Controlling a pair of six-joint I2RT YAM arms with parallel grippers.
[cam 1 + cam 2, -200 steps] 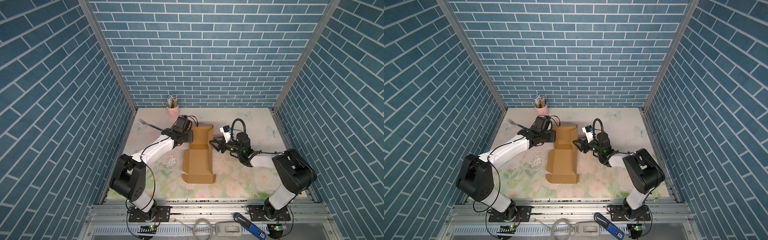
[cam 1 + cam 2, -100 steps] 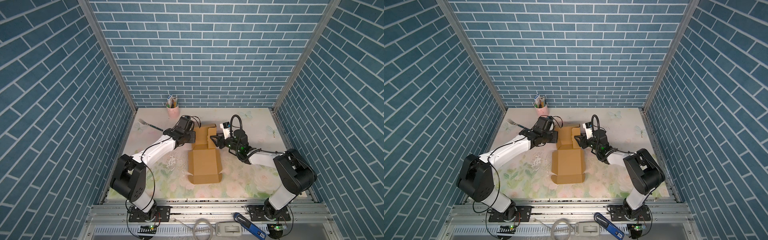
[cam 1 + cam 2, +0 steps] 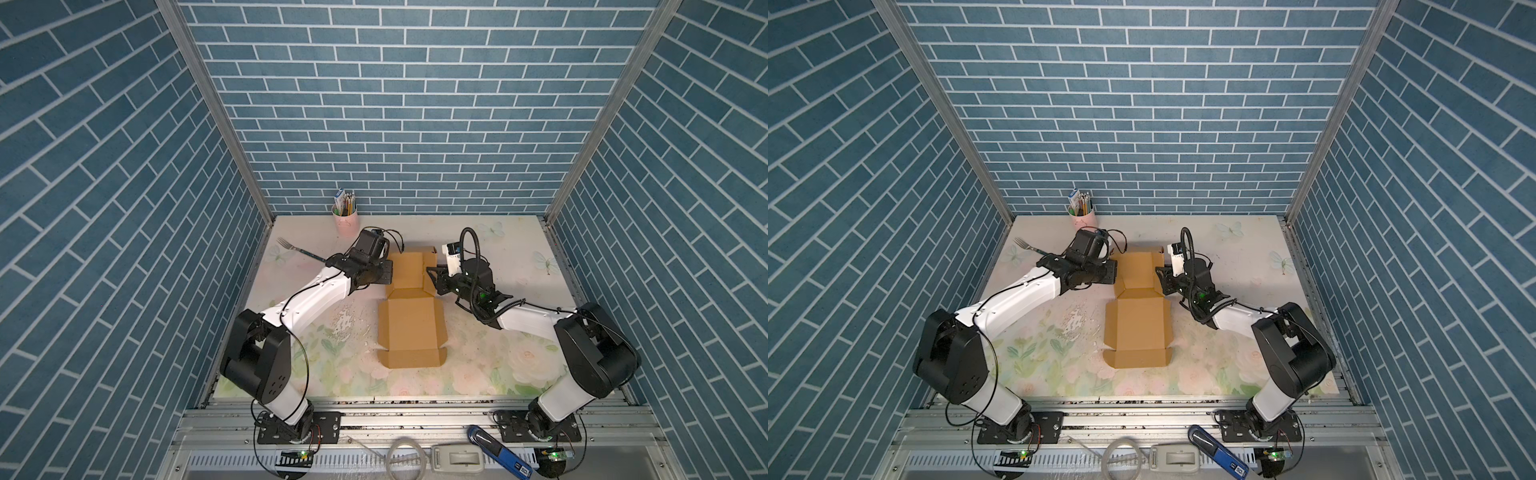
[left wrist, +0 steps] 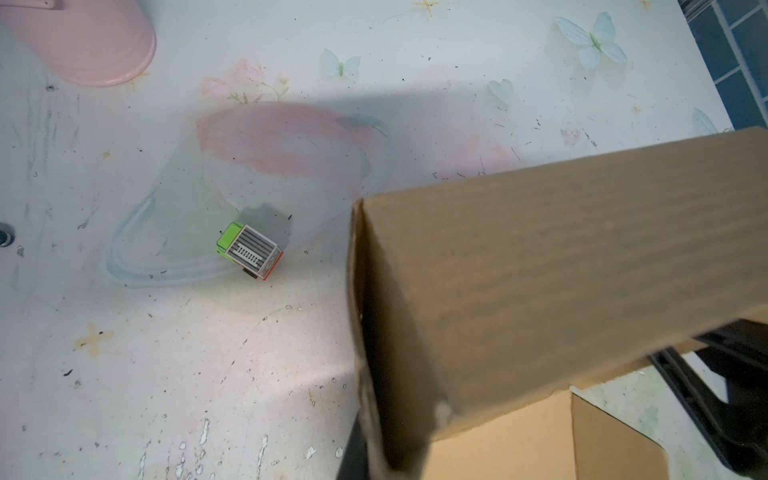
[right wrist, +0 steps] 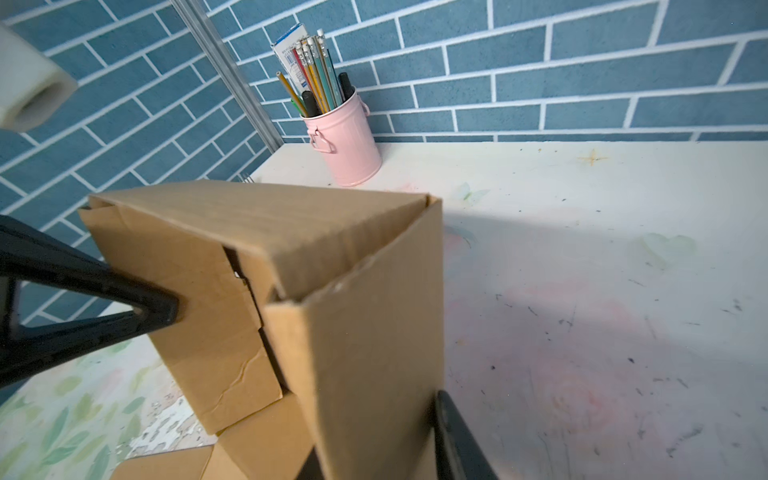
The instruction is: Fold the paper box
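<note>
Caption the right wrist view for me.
Right gripper straddles the raised paper box; pink pencil cup stands behind it.

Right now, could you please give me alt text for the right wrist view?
A half-folded brown paper box fills the foreground, black jaws standing on either side of its raised corner. Behind it, a pink pencil cup stands on the floral table by a blue brick wall.

The floral-print table (image 3: 519, 257) carries the paper box (image 3: 411, 324) at centre, a pink pencil cup (image 3: 345, 220) at the far edge, a fork (image 3: 291, 246) at far left, and a small green block (image 4: 249, 250) between cup and box.
</note>
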